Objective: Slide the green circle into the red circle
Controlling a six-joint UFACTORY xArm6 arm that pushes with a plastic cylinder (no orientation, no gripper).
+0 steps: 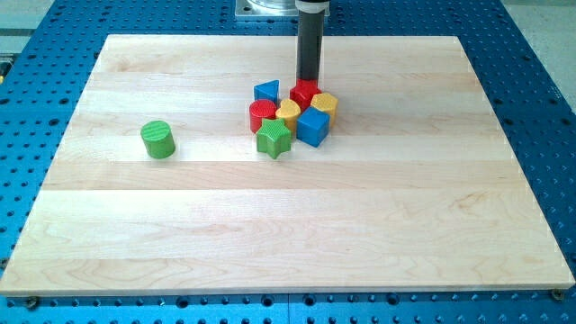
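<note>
The pale wooden worktop [288, 234] lies on a blue perforated metal base [540, 108], and its near half, toward the view's bottom, carries no blocks. Farther up on the view's left stands the green circle [158, 139], a short ribbed green cylinder, alone and well apart from the other blocks. Toward the middle sits a tight cluster. Its nearest piece is a green star-shaped block [274, 139], with a blue cube [313, 126] just beside it on the view's right. Behind the star are the red circle [262, 113], a ribbed red cylinder, and a yellow heart-shaped block [288, 111], touching one another. Farther back are a yellow block [324, 103] whose shape is unclear, a blue triangular block [266, 91], and a red block [305, 92]. My tip [309, 82], the lower end of the dark rod, stands at the cluster's far edge, right at the red block. The arm carries no fingers, so nothing is grasped.
</note>
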